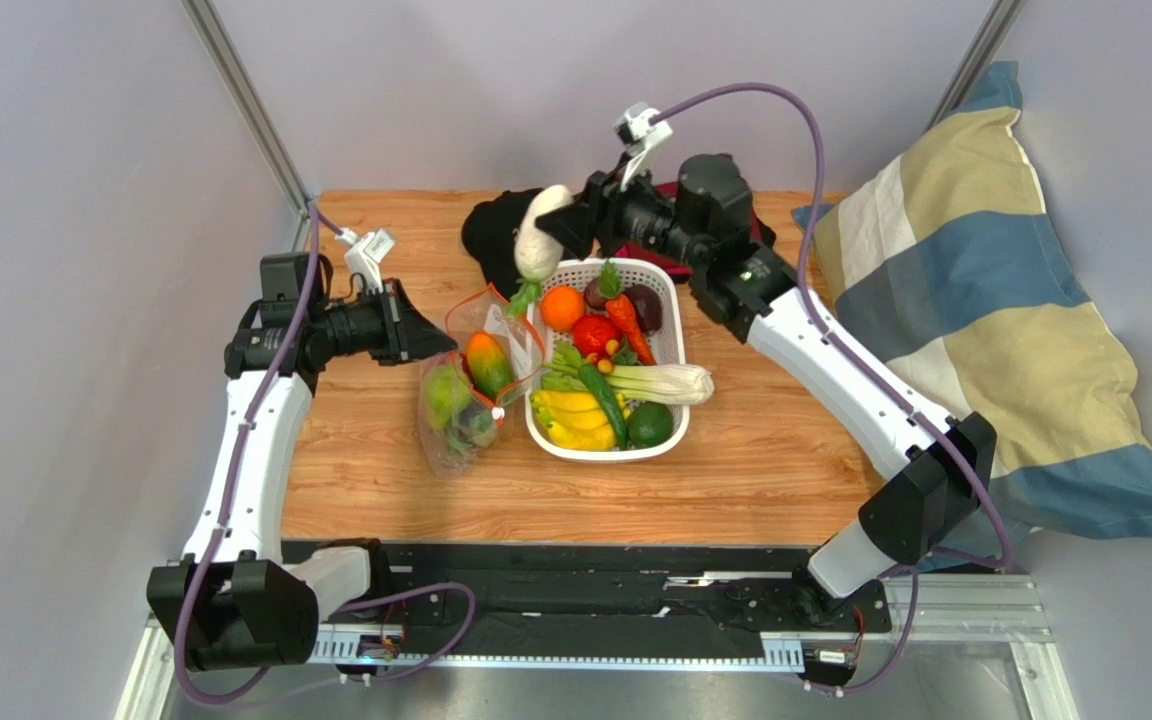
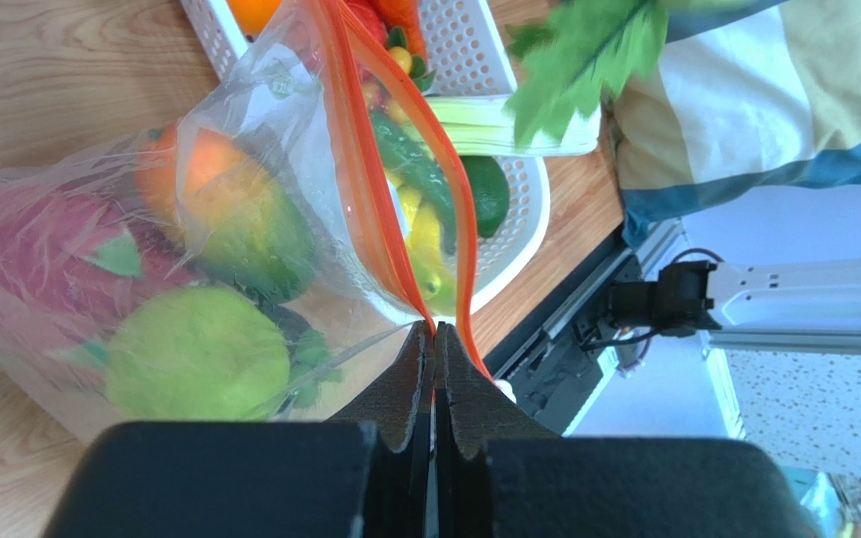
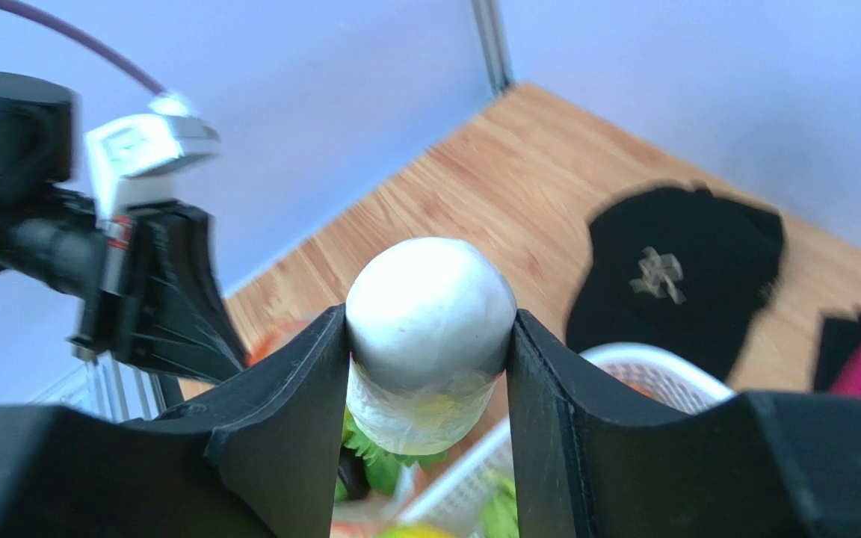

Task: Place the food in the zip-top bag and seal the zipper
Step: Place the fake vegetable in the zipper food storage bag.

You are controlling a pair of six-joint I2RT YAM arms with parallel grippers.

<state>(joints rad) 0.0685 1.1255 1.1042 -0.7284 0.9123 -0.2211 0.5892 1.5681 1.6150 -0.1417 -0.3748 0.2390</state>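
My two arms are built alike: long white links on the left arm (image 1: 244,465) and the right arm (image 1: 838,375), broken up by chunky black joint housings (image 1: 229,608). A thin purple cable (image 1: 755,90) runs along each (the same purple on both sides). A small white camera module (image 1: 369,255) sits at each wrist. The left gripper (image 2: 433,336) and right gripper (image 3: 429,336) have matte black, wedge-shaped fingers (image 3: 289,392).

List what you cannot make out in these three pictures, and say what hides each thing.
1. Left wrist view: the bag's closed end, cut off by the left edge.
2. Right wrist view: the radish's leaves, mostly behind its own white body.
3. Top view: the basket's floor, under the vegetables.
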